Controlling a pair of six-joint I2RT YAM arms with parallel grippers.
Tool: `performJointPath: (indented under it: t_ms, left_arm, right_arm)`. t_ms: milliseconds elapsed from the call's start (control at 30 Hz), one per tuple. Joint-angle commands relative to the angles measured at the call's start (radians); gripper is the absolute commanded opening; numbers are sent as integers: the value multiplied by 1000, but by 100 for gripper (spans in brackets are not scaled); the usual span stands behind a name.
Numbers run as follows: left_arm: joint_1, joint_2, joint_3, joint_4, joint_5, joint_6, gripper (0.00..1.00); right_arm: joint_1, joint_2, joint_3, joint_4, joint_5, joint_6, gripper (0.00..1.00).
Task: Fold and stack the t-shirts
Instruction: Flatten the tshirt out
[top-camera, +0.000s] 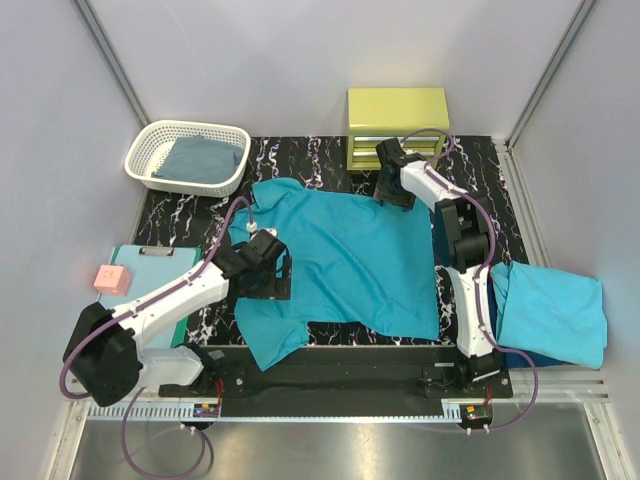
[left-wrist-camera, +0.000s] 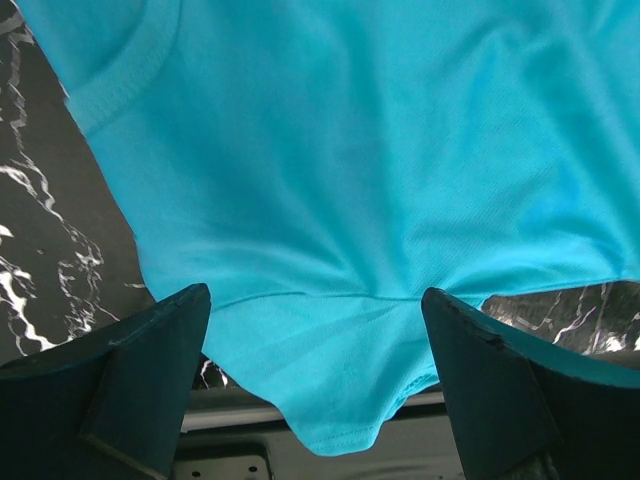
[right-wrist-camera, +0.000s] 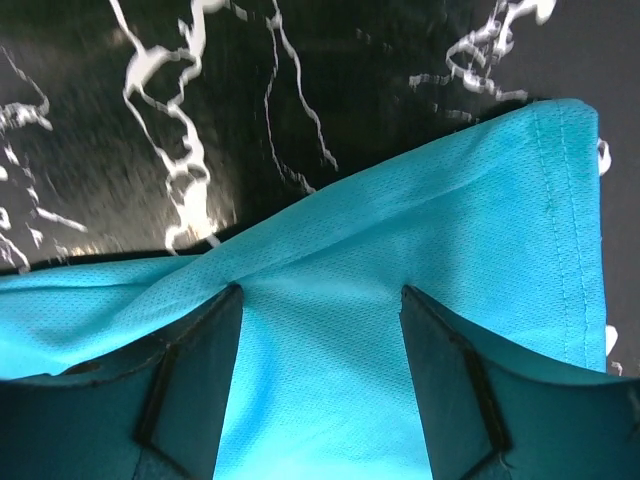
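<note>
Across the middle of the tabletop, seen from above, your teal shirt lies spread out, with the left jaws over its left edge and the right jaws at its far-right corner. Left wrist: your jaws stand open, straddling a sleeve seam. Right wrist: your jaws are open too, astride the hem corner.

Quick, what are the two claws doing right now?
Left gripper: open, over the teal t-shirt.
Right gripper: open, over the same shirt's corner.
</note>
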Motion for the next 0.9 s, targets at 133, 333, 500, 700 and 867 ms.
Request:
performJointPath:
  t_ms: [133,333,500,700,867]
  left_arm:
    - [-54,-42,-25,-35,35,-47,91]
    - [-94,-30,-28,-58,37,-77,90]
    - [-154,-30,-40,-81,29,-117,90]
    - [-230,-36,-77,-97,24,-195,89]
    - [-278,-65,-83,-114,-15,-240,89]
  right_arm:
    - [-26,94,63,-16,33,4,72]
    - [-38,117,98,-28,38,7,73]
    - [-52,139,141,-42,46,7,74]
    - [-70,171,184,-58,46,4,74]
    - [-72,162,180,-52,12,-9,79]
